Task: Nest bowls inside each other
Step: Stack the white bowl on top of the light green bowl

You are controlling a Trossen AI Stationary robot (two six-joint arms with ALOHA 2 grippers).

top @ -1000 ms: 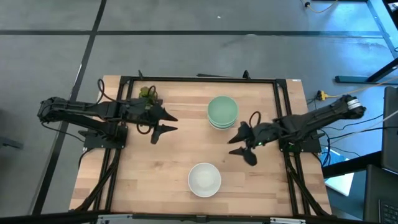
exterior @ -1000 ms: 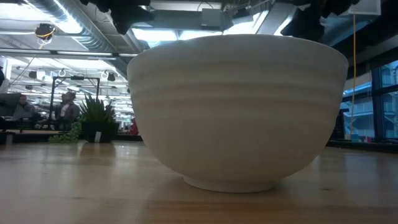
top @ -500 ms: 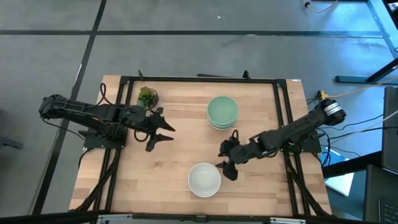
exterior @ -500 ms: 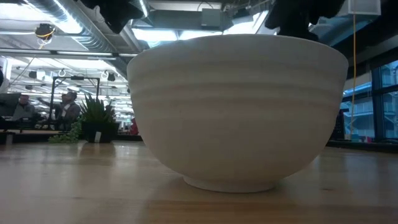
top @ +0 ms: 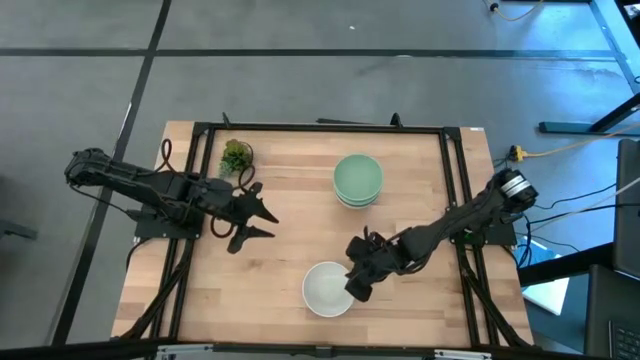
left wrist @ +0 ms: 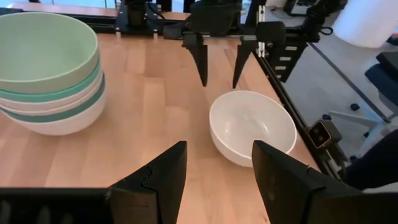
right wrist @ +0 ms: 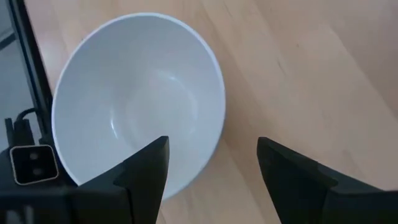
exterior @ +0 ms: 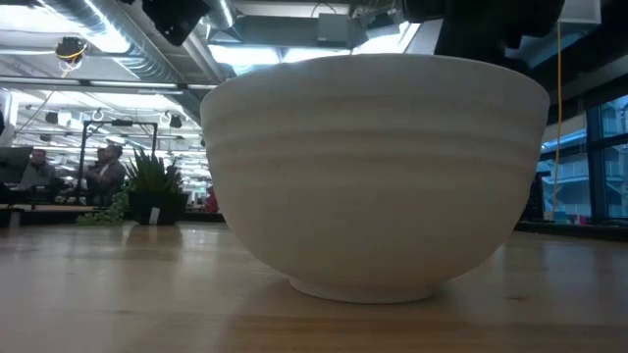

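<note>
white bowl (top: 328, 288): nearest thing, alone near the table's front edge, upright, mouth up, nothing inside; fills the low view (exterior: 378, 172); also seen from the left wrist (left wrist: 252, 126) and right wrist (right wrist: 137, 102)
right gripper (top: 357, 279): reached far in over the table, just at the white bowl's right rim; fingers spread wide, holding nothing; the right wrist view looks down past its two fingers (right wrist: 140, 180), which straddle the bowl's rim, one over the inside and one over bare wood; the left wrist view shows its two fingers (left wrist: 201, 59) pointing down just behind the bowl, apart from each other
contact: cannot tell whether the fingers touch the bowl
table (top: 280, 250): light wood slats, black frame round it
left gripper (top: 253, 222): left of centre, above bare wood, well apart from both the bowl and the stack; fingers spread, nothing between them
bowl stack (top: 357, 180): toward the back, right of centre; pale mint green bowl on top, nested in others; left wrist view (left wrist: 46, 74) shows teal and white rims below it
plant (top: 236, 156): small green one, back left corner
room: people at desks far off in the low view, small and dim
</note>
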